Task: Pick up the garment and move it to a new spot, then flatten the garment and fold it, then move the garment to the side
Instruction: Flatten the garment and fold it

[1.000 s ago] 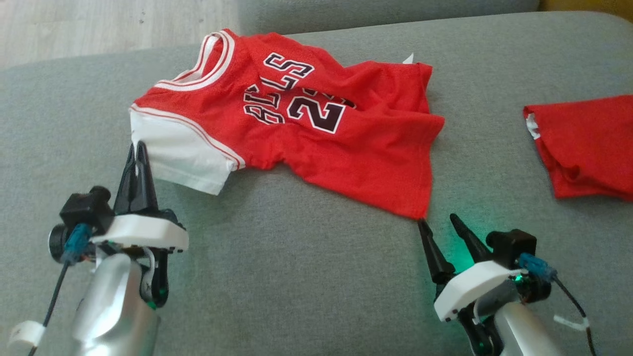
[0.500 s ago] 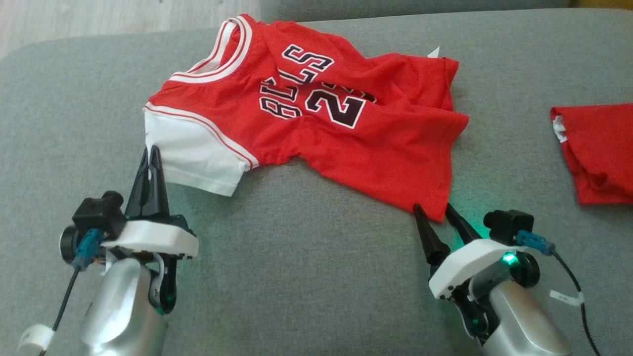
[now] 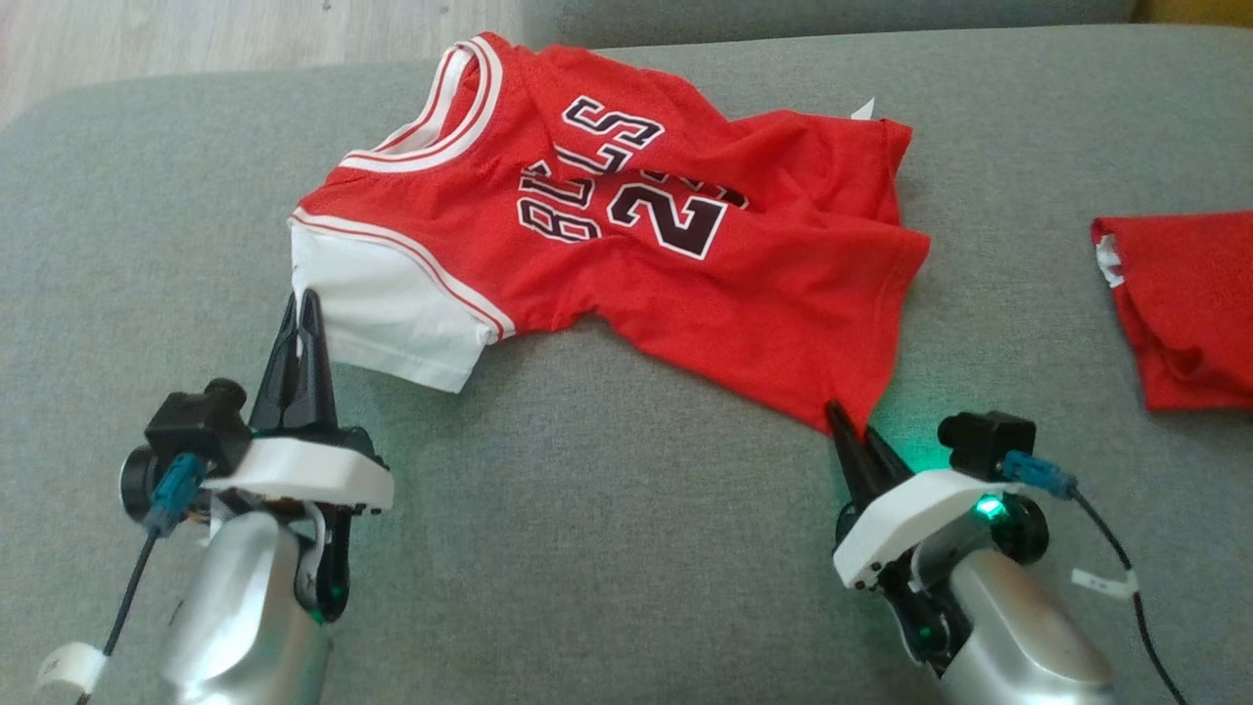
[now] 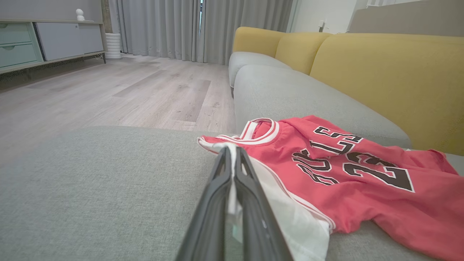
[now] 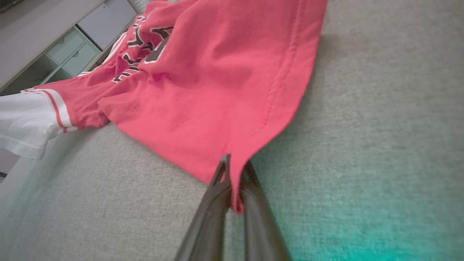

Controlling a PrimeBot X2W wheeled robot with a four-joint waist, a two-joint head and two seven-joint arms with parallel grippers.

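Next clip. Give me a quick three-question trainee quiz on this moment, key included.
1. True or false: the left gripper is shut on the white sleeve of the red mesh basketball jersey.
2. The right gripper pinches the jersey's: A) neckline B) bottom hem corner C) printed number
3. What lies apart from the jersey, toward the robot's right, on the grey fabric sofa cushion?
Key: 1 true; 2 B; 3 a second red cloth piece.

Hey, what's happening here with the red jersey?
A robot is gripping the jersey, which lies crumpled on a grey sofa. Its left gripper is shut on the white sleeve, its right gripper on a hem corner. Nothing is flattened or folded yet. Another red garment lies to the right.
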